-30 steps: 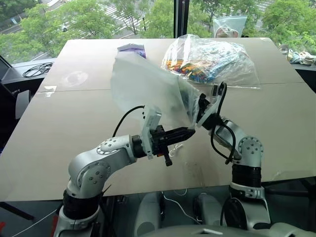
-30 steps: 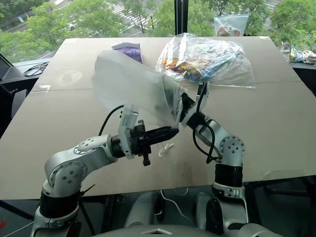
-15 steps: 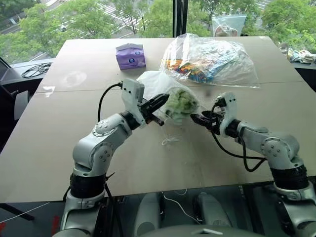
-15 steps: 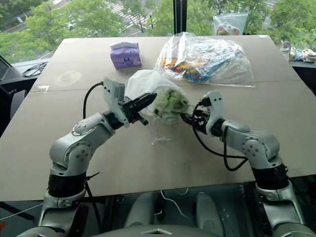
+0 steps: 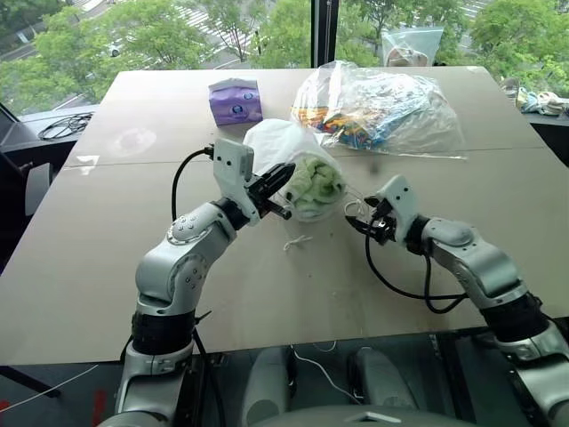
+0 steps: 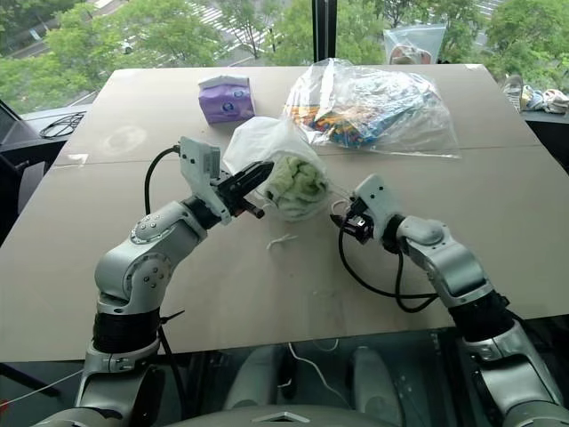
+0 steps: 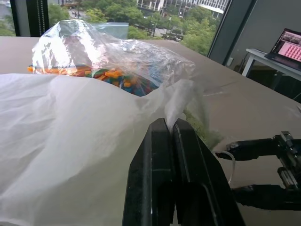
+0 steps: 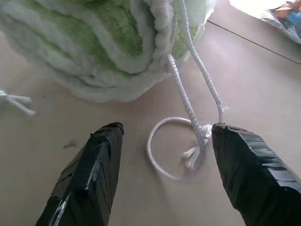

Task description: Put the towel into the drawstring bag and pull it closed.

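The milky-white drawstring bag (image 5: 274, 147) lies on the table with its mouth facing me, and the light green towel (image 5: 317, 182) bulges out of that mouth. My left gripper (image 5: 289, 171) is shut on the bag's thin rim (image 7: 181, 96). My right gripper (image 8: 164, 129) is open, low over the table just right of the towel (image 8: 94, 37). A white drawstring loop with a knot (image 8: 203, 134) lies between its fingers, and I cannot tell if it touches them. Another cord end (image 5: 296, 242) rests loose on the table in front of the bag.
A large clear plastic bag of colourful items (image 5: 382, 107) sits just behind the drawstring bag. A purple box (image 5: 236, 100) stands at the back left. A smaller clear bag (image 5: 413, 44) is at the far edge. The tan table (image 5: 89, 249) spreads wide on both sides.
The bag, held up in the air a second ago, now rests on the table. My right gripper let go, opened and sank toward the cord. The left gripper moved forward, still shut on the rim.
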You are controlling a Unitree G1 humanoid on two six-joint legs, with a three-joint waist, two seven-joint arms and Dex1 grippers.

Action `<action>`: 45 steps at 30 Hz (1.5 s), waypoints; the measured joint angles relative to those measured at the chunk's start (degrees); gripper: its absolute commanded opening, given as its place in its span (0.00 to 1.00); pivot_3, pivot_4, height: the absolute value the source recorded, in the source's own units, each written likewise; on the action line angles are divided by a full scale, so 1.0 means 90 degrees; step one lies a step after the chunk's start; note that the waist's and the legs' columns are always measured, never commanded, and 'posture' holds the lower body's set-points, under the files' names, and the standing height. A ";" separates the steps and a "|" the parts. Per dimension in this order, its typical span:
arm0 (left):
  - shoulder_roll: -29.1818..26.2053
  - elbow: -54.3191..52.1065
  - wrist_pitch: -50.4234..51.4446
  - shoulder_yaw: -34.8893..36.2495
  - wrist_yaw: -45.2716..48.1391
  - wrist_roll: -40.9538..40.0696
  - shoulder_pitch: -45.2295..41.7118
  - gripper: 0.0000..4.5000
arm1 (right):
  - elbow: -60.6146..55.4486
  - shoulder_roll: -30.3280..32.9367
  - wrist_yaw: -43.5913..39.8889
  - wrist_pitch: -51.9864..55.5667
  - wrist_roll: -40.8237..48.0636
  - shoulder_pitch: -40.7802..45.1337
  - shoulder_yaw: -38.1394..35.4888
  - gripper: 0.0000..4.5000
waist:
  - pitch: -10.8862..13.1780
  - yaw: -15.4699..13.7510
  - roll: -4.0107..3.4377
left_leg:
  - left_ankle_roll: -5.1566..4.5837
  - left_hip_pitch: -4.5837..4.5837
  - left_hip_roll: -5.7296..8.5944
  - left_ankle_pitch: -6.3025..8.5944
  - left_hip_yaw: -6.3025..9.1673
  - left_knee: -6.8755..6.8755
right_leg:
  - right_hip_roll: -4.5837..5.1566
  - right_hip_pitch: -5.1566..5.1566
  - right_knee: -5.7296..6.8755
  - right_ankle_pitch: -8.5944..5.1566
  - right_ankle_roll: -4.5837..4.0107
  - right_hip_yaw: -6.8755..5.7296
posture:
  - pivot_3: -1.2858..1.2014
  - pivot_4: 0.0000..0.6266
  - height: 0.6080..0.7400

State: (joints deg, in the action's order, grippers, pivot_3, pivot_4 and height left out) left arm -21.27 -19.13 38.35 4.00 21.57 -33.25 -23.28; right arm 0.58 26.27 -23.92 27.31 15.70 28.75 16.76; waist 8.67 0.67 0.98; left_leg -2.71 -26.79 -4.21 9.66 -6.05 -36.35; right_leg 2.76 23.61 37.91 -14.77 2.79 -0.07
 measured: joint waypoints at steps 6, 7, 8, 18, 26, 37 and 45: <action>-0.0042 -0.0017 0.0030 0.0015 -0.0031 0.0031 0.0018 0.00 | 0.0790 -0.0339 0.0024 -0.0581 -0.0453 0.0192 -0.0223 0.21 | 0.0001 -0.0021 0.0001 | 0.0000 0.0000 0.0001 0.0000 -0.0002 -0.0001 | 0.0005 -0.0003 0.0000 0.0000 0.0000 -0.0001 | 0.52 0.24 1.00; -0.0058 -0.0021 0.0042 0.0025 -0.0046 0.0040 0.0025 0.00 | 0.0823 -0.0336 -0.0013 -0.0601 -0.0485 0.0192 -0.0266 0.09 | 0.0001 -0.0011 0.0001 | 0.0001 0.0000 0.0001 0.0000 -0.0002 -0.0001 | 0.0005 -0.0003 0.0001 0.0000 0.0000 -0.0001 | 0.52 0.24 1.00; -0.0069 -0.0021 0.0071 0.0048 -0.0054 0.0041 0.0030 0.00 | 0.0843 -0.0341 -0.0066 -0.0630 -0.0532 0.0192 -0.0325 0.00 | 0.0001 -0.0005 0.0001 | 0.0001 0.0001 0.0000 0.0000 -0.0002 -0.0002 | 0.0004 -0.0003 0.0003 0.0001 0.0000 -0.0001 | 0.52 0.24 1.00; -0.0158 -0.0059 0.0142 0.0115 0.0093 -0.0076 0.0106 0.12 | 0.1128 -0.0738 -0.0213 -0.0834 -0.0879 0.0313 -0.0481 0.00 | 0.0001 0.0012 0.0000 | 0.0002 0.0004 -0.0001 -0.0001 -0.0003 -0.0001 | 0.0003 -0.0003 0.0007 0.0001 0.0000 -0.0001 | 0.52 0.24 1.00; -0.1138 -0.1146 0.0279 0.0042 0.0958 -0.0293 0.0762 0.35 | 0.1212 -0.0830 -0.0211 -0.0834 -0.1038 0.0421 -0.0674 0.00 | 0.0001 0.0021 -0.0002 | 0.0006 0.0005 -0.0003 0.0000 -0.0006 0.0002 | 0.0007 -0.0002 0.0006 0.0000 -0.0002 -0.0001 | 0.52 0.24 1.00; -0.2037 -0.1141 -0.0173 0.0031 0.1622 0.0323 0.2711 0.35 | 0.1309 -0.0998 -0.0177 -0.0854 -0.1221 0.0421 -0.0734 0.00 | 0.0003 0.0004 -0.0011 | 0.0035 0.0015 -0.0007 0.0016 -0.0009 0.0009 | 0.0031 0.0002 0.0008 -0.0014 -0.0028 -0.0008 | 0.52 0.24 1.00; -0.0164 -0.0173 -0.1775 -0.0681 0.1097 0.1147 0.2866 0.64 | 0.1295 -0.1170 -0.0100 -0.0851 -0.1255 0.0355 -0.0735 0.00 | 0.0001 0.0028 -0.0009 | 0.0007 0.0011 -0.0005 0.0001 -0.0021 0.0009 | 0.0027 0.0002 0.0007 -0.0012 -0.0025 0.0002 | 0.52 0.24 1.00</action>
State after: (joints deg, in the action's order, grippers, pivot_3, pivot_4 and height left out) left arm -22.74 -20.69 22.38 -2.13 31.45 -22.93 2.51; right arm 12.24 15.74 -24.83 19.65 4.40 31.95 10.15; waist 8.68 0.92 0.91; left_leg -2.64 -26.69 -4.26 9.66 -6.24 -36.27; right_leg 3.01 23.63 37.97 -14.88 2.57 -0.05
